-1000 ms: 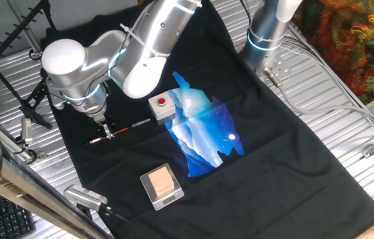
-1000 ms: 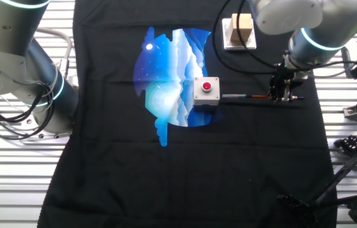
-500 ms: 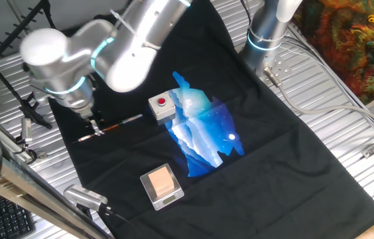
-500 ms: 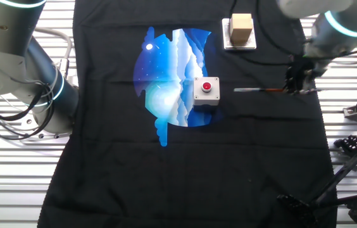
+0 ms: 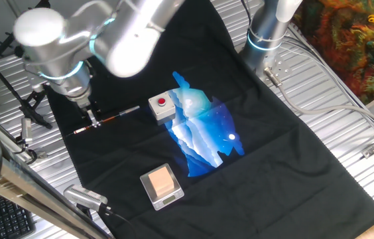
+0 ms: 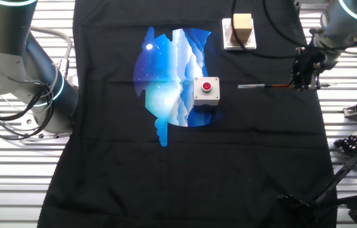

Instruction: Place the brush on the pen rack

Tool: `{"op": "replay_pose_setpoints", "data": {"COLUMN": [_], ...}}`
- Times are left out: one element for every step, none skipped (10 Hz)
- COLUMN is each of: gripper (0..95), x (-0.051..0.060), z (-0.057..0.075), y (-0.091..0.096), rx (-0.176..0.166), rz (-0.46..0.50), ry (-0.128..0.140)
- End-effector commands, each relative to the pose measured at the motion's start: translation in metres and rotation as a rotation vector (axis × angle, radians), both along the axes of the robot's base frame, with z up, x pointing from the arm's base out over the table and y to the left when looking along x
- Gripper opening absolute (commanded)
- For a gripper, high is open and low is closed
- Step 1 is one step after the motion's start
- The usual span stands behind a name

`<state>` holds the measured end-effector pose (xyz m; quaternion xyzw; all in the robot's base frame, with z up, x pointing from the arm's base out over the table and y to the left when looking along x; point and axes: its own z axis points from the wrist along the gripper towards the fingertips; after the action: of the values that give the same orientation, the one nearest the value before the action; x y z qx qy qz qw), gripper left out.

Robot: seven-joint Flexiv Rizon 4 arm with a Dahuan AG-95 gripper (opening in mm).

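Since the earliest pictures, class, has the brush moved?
Yes. The brush, gripped by the pincer, has shifted away from the red-button box, toward the cloth's edge; its pale tip no longer reaches the box.

This is a robot lab. A big silver robot arm [image 5: 107, 40] works over a metal table [image 5: 333, 99] with ribbed slats, covered by a black cloth [image 6: 185, 171]. A second arm [image 6: 14, 69] stands at the side. Cables [image 5: 319, 73] run across the table, and a red push button box [image 6: 206, 90] sits on the cloth.

matt black cloth [image 5: 293, 153], ribbed metal table [image 5: 346, 113]
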<state>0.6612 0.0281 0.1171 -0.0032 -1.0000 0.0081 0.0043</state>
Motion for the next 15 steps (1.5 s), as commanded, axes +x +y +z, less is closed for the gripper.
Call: {"op": "replay_pose_setpoints", "data": {"gripper": [0.0, 0.0, 0.0, 0.0, 0.0, 0.0, 0.0, 0.0, 0.0, 0.0, 0.0, 0.0, 0.0, 0.0, 0.0], "x": [-0.0009, -0.0036, -0.004, -0.0041, -0.0037, -0.0036, -0.0047, -0.0052, -0.0069, -0.0089, -0.0107, -0.0107, -0.0107, -0.0107, -0.0107], "z": [0.0005, 0.0011, 0.0012, 0.0012, 0.001, 0.001, 0.0008, 0.0009, 0.0009, 0.0003, -0.0001, -0.0001, -0.0001, -0.0001, -0.0001], "y": [0.0006, 0.0018, 0.002, 0.002, 0.0017, 0.0017, 0.0015, 0.0017, 0.0021, 0.0017, 0.0015, 0.0015, 0.0015, 0.0015, 0.0015], "rx": [-0.007, -0.016, -0.024, -0.025, -0.019, -0.017, -0.015, -0.013, -0.01, -0.011, -0.011, -0.01, -0.01, -0.011, -0.01], "rz": [-0.011, -0.015, -0.011, -0.011, -0.016, -0.02, -0.027, -0.031, -0.04, -0.046, -0.054, -0.055, -0.053, -0.045, -0.042], "ry": [-0.016, -0.036, -0.042, -0.048, -0.054, -0.054, -0.057, -0.059, -0.061, -0.061, -0.062, -0.062, -0.06, -0.062, -0.062]}}
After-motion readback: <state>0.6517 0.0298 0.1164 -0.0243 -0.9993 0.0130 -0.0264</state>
